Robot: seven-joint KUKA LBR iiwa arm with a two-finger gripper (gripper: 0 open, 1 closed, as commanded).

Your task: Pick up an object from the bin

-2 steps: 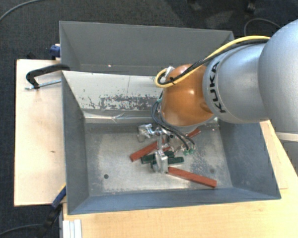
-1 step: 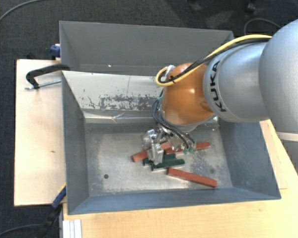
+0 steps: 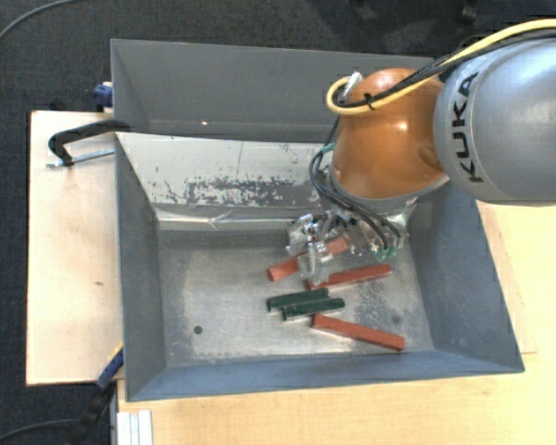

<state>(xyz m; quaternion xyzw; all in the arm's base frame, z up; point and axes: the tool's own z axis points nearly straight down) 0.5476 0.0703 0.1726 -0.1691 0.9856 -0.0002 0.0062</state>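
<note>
Orange-covered arm (image 3: 389, 142) poises gripper (image 3: 313, 254) over red, green sticks (image 3: 306, 302) in bin (image 3: 139, 276).

A grey bin (image 3: 139, 276) holds rust-red sticks (image 3: 357, 333) and dark green sticks (image 3: 304, 302); the wrist cover (image 3: 380, 146) is orange.

Scuffed matt grey metal bin (image 3: 167, 276); glossy orange wrist cover (image 3: 385, 142).

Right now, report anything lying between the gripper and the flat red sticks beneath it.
Nothing visible does. The gripper hangs directly over the flat red sticks. The dark green sticks and a separate red stick lie beside them, nearer the front wall.
</note>
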